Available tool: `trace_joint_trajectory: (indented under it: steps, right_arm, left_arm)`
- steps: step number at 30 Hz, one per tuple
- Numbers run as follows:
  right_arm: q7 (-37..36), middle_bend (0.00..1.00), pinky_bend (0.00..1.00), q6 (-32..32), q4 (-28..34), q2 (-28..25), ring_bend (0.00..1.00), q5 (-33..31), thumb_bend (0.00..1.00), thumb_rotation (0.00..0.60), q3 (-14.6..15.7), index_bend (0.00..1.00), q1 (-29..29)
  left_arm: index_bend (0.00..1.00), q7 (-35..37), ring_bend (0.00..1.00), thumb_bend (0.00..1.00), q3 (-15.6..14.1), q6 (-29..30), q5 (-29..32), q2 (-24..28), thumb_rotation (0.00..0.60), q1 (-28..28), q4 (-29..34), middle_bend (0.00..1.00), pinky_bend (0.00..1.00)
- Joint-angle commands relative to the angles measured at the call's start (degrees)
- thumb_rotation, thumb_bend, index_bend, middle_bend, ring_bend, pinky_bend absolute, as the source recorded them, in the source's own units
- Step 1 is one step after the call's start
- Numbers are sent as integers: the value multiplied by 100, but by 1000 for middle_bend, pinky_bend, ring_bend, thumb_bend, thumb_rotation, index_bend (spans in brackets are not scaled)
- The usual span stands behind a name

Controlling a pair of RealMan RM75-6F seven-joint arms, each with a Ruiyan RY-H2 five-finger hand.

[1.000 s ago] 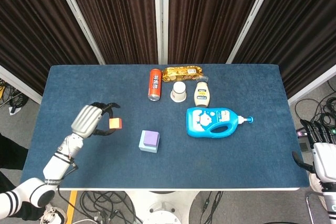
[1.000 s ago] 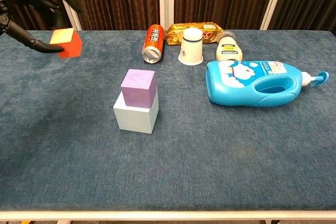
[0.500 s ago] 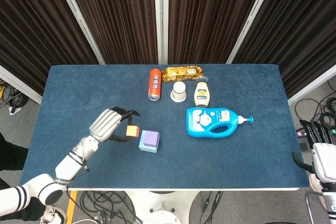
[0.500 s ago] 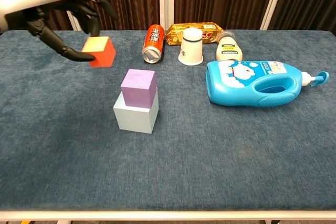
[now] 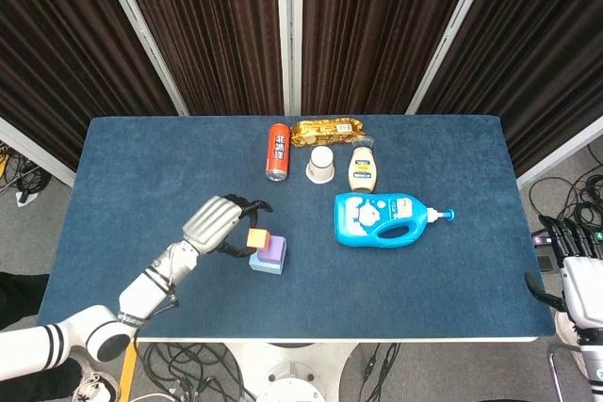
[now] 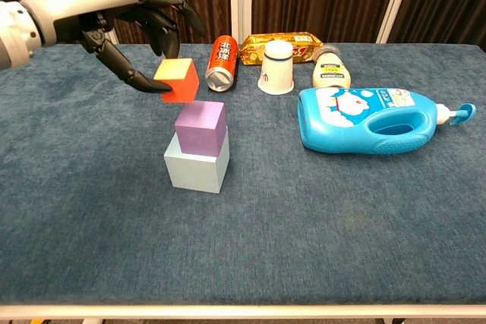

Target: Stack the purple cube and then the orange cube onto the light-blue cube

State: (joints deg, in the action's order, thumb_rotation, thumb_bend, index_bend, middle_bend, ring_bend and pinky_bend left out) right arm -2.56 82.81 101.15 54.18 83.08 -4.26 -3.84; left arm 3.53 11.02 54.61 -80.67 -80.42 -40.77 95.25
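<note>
Your left hand (image 6: 125, 24) pinches the small orange cube with its yellowish top face (image 6: 176, 80) between thumb and fingertips, the other fingers arched above it. The purple foam cube (image 6: 200, 125) already sits on the pale light-blue cube (image 6: 197, 169) on the dark blue cloth-covered table (image 6: 319, 210), so the first stacking step looks done and only the orange one is left. What matters now is the offset: in the chest view the orange cube hangs just above the purple cube's top face but to its left and rear, overlapping only the near corner, and it is tilted, not square to the stack. In the head view it sits against the stack's upper-left edge (image 5: 257, 238). You'd want to carry it a little right and toward you, level it, then lower. Your right hand (image 5: 579, 275) hangs off the table's right edge, well apart; its fingers are spread.
</note>
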Motion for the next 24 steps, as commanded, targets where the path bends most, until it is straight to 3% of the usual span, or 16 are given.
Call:
trace_joint_trajectory:
  steps: [1,24]
  right_arm:
    - [-6,96,0,24,-5,3,0,21,232,600,7,39,12]
    - [-25,96,0,24,15,-22,0,43,233,600,10,39,11]
  left_arm:
    - [346,-37,431,251,-44,8,22,-54,600,-20,-33,630,385]
    - [346,-294,431,252,-103,-76,256,-402,600,-271,-173,630,384]
